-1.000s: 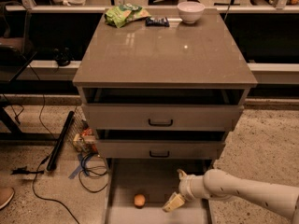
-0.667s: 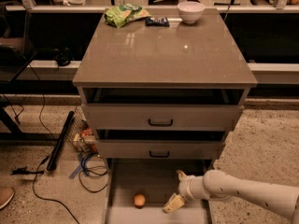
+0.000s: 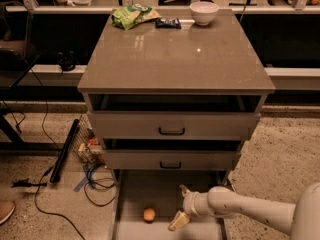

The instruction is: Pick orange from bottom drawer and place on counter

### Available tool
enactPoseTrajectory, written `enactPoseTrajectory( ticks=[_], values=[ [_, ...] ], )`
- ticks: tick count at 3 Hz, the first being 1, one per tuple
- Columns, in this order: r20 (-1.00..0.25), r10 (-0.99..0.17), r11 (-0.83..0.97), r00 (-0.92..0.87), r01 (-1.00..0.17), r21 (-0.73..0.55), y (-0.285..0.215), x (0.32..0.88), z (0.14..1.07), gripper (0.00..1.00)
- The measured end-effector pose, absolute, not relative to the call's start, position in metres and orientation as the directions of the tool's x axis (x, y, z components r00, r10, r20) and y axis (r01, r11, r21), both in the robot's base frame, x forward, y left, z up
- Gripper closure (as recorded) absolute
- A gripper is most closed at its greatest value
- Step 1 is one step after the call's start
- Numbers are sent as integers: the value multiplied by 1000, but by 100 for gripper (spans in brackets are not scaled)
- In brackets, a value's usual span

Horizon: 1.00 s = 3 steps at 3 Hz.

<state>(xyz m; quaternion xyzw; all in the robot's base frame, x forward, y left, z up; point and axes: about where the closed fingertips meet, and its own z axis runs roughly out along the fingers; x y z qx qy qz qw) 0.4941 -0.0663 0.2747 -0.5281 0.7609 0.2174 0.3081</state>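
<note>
— When that moment was caught, where did the orange [image 3: 149, 214] sit?

— It lay on the floor of the bottom drawer [image 3: 145, 191], which was pulled out toward the camera. It was near the front and a little left of the middle, and nothing touched it.

— And the gripper [image 3: 180, 205]?

— It hung low over the same drawer, just right of the orange but apart from it. Its two fingers were spread wide, one higher and one lower, with nothing between them. The pale arm [image 3: 250, 211] reached in from the lower right.

— What about the two drawers above?

— The top drawer [image 3: 171, 125] and the middle drawer [image 3: 200, 160] each stood a little way out, dark handles facing front.

— Was anything on the desk [image 3: 175, 64]?

— Along its far edge were a white bowl [image 3: 204, 12], a green bag [image 3: 134, 15] and a small dark packet [image 3: 168, 22] between them.

— And the ground beside it?

— Left of the cabinet lay loose cables [image 3: 95, 181] and a black bar [image 3: 65, 151], set at a slant.
</note>
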Motion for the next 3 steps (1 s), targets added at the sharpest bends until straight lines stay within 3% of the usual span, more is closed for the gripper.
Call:
enactPoseTrajectory(
  ticks=[3],
  values=[
    [-748,-652,202,-121,-979,-17,16,502,185,0]
  ],
)
